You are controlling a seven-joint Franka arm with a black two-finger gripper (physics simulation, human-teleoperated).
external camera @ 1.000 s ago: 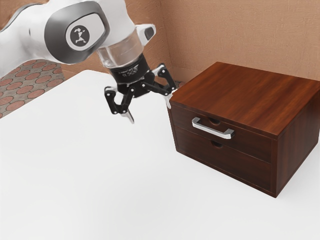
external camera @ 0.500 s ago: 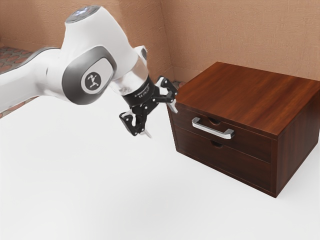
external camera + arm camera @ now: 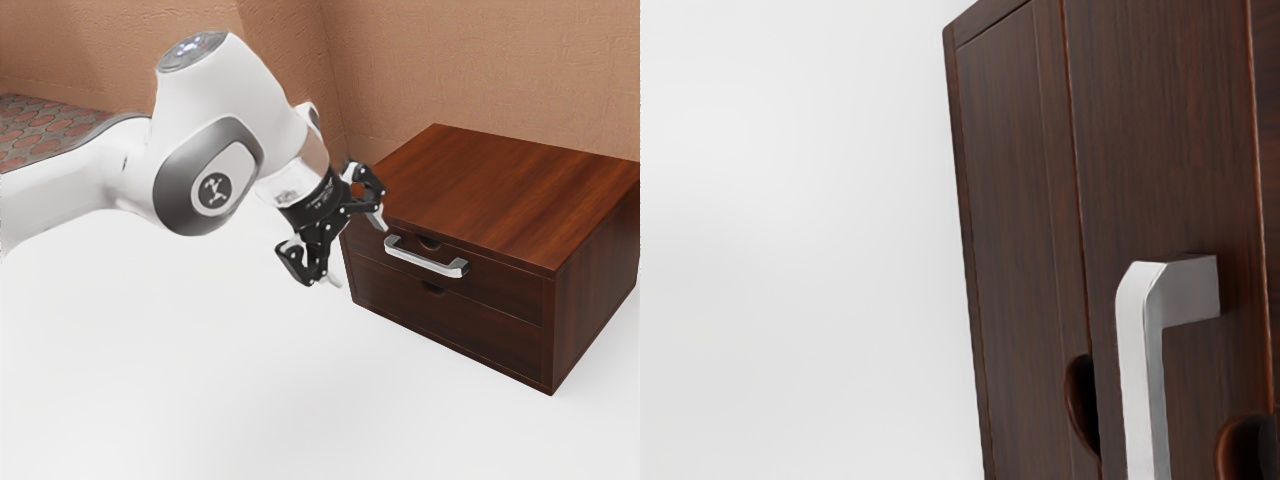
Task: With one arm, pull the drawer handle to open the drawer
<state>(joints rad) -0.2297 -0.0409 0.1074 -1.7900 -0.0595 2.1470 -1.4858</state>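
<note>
A dark wooden cabinet [image 3: 500,190] with two drawers is seen at the right of the exterior view, standing on a white table [image 3: 200,380] before a brown wall [image 3: 480,60]. The upper drawer [image 3: 500,285] carries a silver drawer handle [image 3: 425,257], set across its front at the centre-right of the frame, with a small curved recess just above it. The lower drawer [image 3: 450,315] lies directly beneath. Both drawer fronts are seen flush with the cabinet's face, so the upper drawer is shut. The white arm [image 3: 200,170] is brought in from the exterior view's left and reaches toward the cabinet's near front corner. The black gripper [image 3: 357,253] is held at the centre of the frame with its fingers spread wide, and nothing is pinched between them. One finger is placed just beside the handle's end nearest the arm, though contact cannot be told, and the other is pointed down toward the table in front of the lower drawer's corner. A patch of patterned floor [image 3: 40,115] is seen at the upper left of the frame. In the wrist view the drawer handle [image 3: 1145,350] is shown close ahead of the hand, its bent end standing off the upper drawer [image 3: 1180,150]. The lower drawer [image 3: 1015,250] lies between that front and the table [image 3: 790,250].
</note>
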